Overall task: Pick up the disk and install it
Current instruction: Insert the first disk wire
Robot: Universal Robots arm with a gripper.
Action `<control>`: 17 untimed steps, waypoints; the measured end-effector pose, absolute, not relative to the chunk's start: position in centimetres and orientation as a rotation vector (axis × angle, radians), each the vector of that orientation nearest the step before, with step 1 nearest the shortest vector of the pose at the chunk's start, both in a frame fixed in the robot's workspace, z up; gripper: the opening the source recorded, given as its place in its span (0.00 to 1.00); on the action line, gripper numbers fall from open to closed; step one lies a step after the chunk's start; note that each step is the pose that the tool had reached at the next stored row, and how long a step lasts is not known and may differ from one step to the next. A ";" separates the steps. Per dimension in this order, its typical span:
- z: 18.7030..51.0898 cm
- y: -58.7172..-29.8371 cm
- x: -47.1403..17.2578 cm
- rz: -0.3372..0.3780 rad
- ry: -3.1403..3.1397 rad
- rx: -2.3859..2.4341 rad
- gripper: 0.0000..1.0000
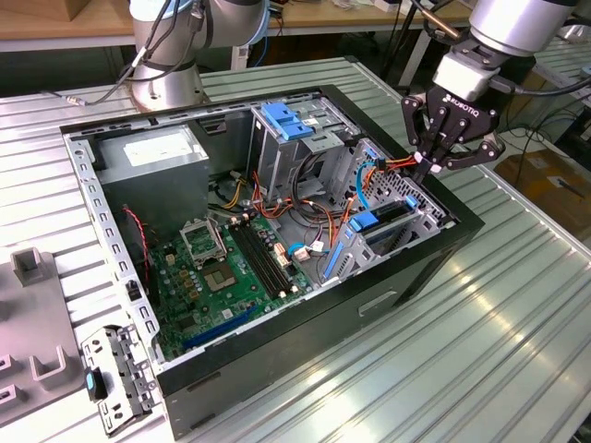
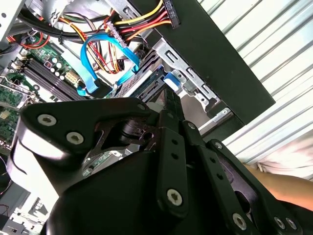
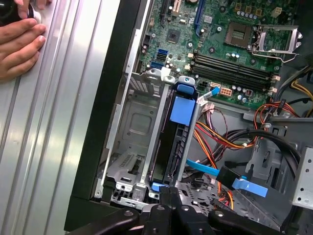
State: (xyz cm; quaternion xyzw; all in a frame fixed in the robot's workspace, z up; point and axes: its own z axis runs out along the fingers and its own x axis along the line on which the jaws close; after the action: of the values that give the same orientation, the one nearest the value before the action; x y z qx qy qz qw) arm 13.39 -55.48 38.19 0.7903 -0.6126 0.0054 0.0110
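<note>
Worktop: ribbed silver aluminium worktop (image 1: 489, 305), its grooves running lengthwise.
Behind: light brown wooden desk (image 1: 55, 26) along the far side.
Floor: brown cardboard box (image 1: 554, 175), at the exterior view's right.
Light: bright glare on the worktop's ribs.

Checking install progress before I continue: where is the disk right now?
The disk sits in the drive cage at the exterior view's right end of the open computer case, with the gripper right at its outer end.
</note>
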 end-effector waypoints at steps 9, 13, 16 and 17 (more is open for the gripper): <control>38.5 -55.1 13.9 0.019 -1.840 2.518 0.11; 38.5 -54.4 14.5 0.020 -1.833 2.523 0.11; 38.4 -53.1 15.5 0.022 -1.831 2.522 0.11; 38.3 -52.8 16.0 0.022 -1.830 2.522 0.11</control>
State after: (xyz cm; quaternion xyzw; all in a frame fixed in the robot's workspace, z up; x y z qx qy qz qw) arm 16.00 -52.77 38.32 0.8093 -0.5872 0.0071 0.0125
